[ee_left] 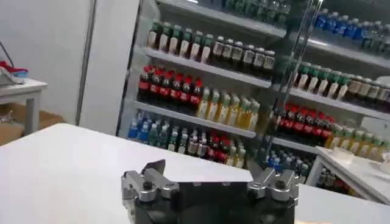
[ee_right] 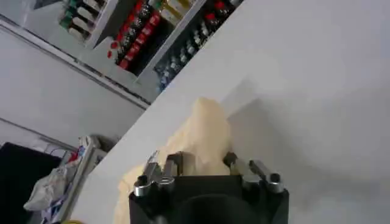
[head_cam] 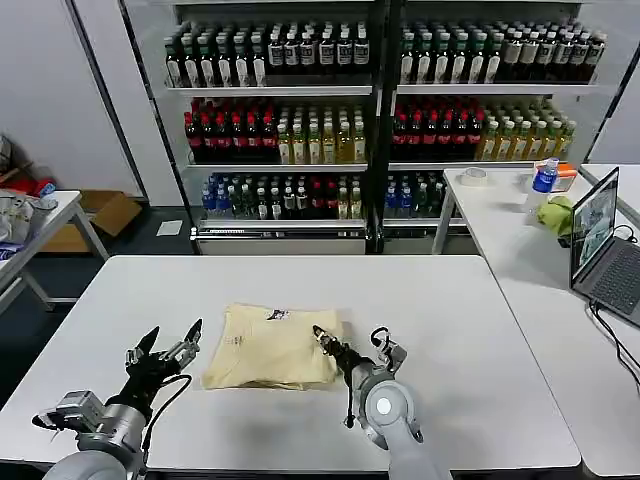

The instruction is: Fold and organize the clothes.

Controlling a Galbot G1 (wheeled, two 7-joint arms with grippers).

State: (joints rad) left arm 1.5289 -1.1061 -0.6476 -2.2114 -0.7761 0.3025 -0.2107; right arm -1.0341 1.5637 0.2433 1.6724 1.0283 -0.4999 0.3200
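The clothes are one pale cream-yellow T-shirt [head_cam: 272, 347], lying folded into a rough rectangle in the middle of the white table [head_cam: 470, 330], its small dark neck label facing the far side. My right gripper [head_cam: 350, 338] is shut at the shirt's right edge. In the right wrist view the shirt [ee_right: 204, 131] lies beyond the shut right gripper [ee_right: 201, 159]. My left gripper [head_cam: 173, 332] hovers open just left of the shirt, holding nothing. The left wrist view has the left gripper [ee_left: 213, 170] open over bare tabletop.
Shelves of drink bottles [head_cam: 380, 110] stand behind the table. A side table on the right carries a laptop [head_cam: 600, 240], a green cloth [head_cam: 555, 213], a blue-capped bottle [head_cam: 543, 180] and a tape roll [head_cam: 473, 176]. A whitish heap of cloth [head_cam: 18, 212] lies on a table at the left.
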